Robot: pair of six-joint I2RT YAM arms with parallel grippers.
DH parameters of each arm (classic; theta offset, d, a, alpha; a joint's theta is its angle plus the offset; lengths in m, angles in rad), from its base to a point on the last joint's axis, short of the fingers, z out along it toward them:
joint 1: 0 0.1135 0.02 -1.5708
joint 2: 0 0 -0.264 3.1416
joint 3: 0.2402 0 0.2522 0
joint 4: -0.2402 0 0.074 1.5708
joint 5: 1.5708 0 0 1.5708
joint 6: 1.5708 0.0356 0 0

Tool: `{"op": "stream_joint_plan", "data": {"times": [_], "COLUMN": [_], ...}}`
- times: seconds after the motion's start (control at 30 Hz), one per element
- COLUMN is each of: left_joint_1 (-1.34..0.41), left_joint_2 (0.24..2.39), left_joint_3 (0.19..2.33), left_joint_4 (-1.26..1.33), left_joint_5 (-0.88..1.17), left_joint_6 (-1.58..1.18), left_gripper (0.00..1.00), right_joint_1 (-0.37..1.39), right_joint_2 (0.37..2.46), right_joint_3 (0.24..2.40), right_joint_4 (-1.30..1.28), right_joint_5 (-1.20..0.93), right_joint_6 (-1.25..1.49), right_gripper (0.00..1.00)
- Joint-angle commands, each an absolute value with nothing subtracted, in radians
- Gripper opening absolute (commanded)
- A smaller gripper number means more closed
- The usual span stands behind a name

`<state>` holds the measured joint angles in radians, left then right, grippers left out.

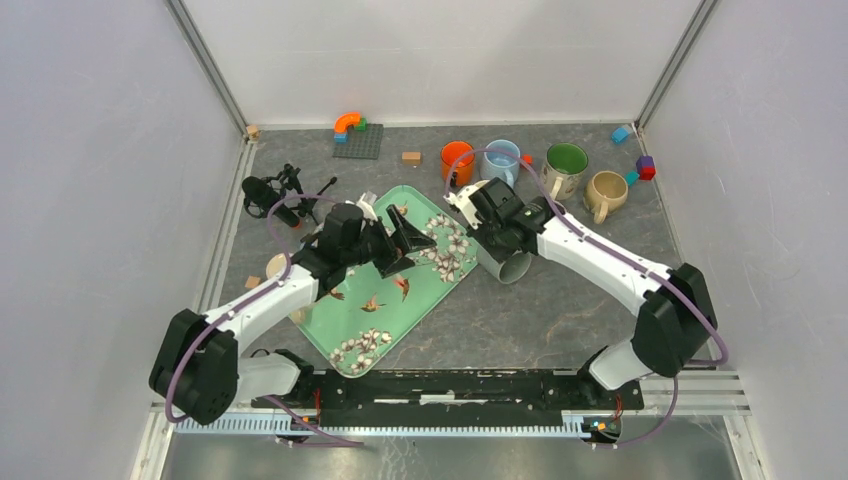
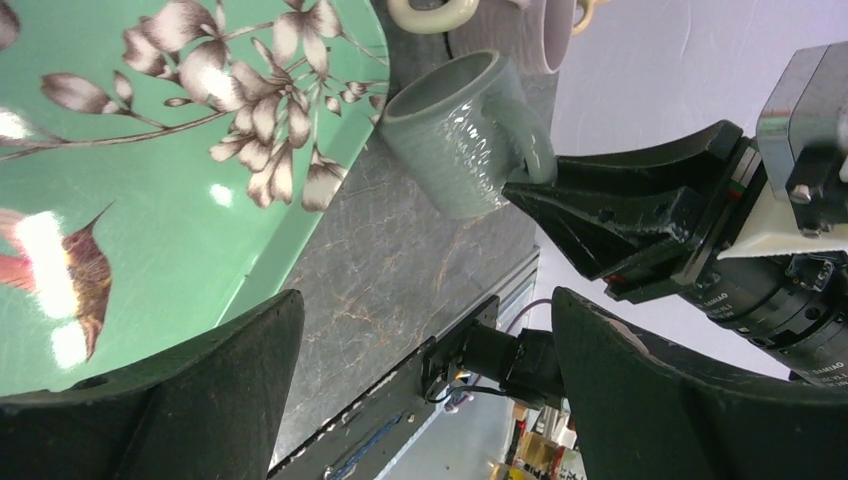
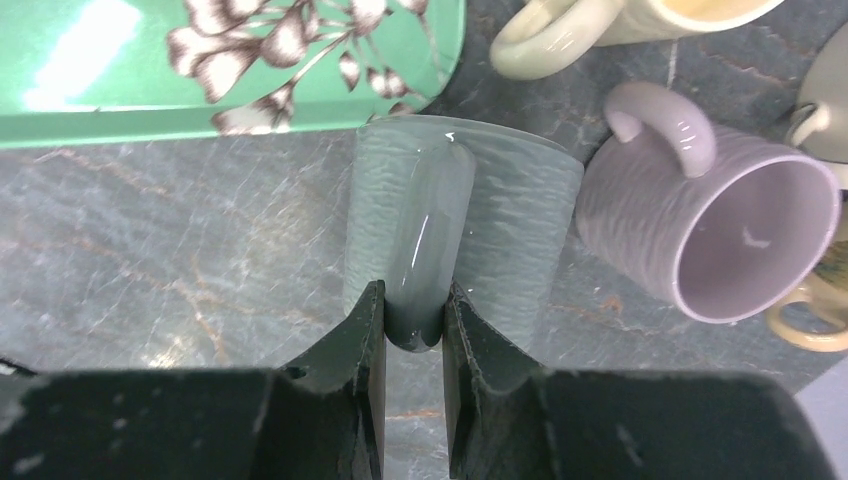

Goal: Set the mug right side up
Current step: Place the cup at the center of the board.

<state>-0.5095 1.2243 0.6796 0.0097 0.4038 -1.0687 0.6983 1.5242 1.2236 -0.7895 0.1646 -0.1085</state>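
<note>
The mug [image 1: 507, 266] is grey-green and ribbed. It is held tilted above the dark tabletop, just right of the green tray [image 1: 372, 322], with its mouth toward the near edge. My right gripper [image 3: 413, 310] is shut on the mug's handle [image 3: 428, 235], which points up; the body [image 3: 520, 225] shows on both sides of the fingers. The left wrist view shows the same mug [image 2: 450, 140] with the right gripper's fingertips [image 2: 525, 190] at its handle. My left gripper [image 2: 425, 370] hangs open above the tray's [image 2: 150, 200] right part, holding nothing.
Behind the held mug stand an orange mug [image 1: 457, 160], a pale lilac mug [image 3: 700, 230], a green-lined mug [image 1: 565, 165] and a cream mug [image 1: 605, 190]. A grey brick plate [image 1: 358, 140], small blocks and a black device [image 1: 270, 195] sit at the back left.
</note>
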Motion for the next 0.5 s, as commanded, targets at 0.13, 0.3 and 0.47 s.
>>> {"op": "stream_joint_plan", "data": {"times": [0.13, 0.3, 0.47], "left_joint_1": [-0.594, -0.656, -0.703], "left_joint_2": [1.304, 1.388, 1.414], "left_joint_3": [0.651, 0.665, 0.671], "left_joint_4": [0.254, 0.356, 0.379], "left_joint_5": [0.411, 0.41, 0.385], "left_joint_6": [-1.15, -1.207, -1.215], "left_gripper": [0.87, 0.73, 0.7], "right_joint_1": [0.702, 0.702, 0.702], "right_joint_2": [1.335, 1.274, 1.253], "right_joint_3": [1.143, 1.089, 1.068], "right_joint_4": [-0.879, -0.938, -1.005], "right_joint_5": [0.078, 0.068, 0.079], "right_joint_6": [-0.038, 0.022, 0.061], "right_gripper": [0.0, 0.0, 0.0]}}
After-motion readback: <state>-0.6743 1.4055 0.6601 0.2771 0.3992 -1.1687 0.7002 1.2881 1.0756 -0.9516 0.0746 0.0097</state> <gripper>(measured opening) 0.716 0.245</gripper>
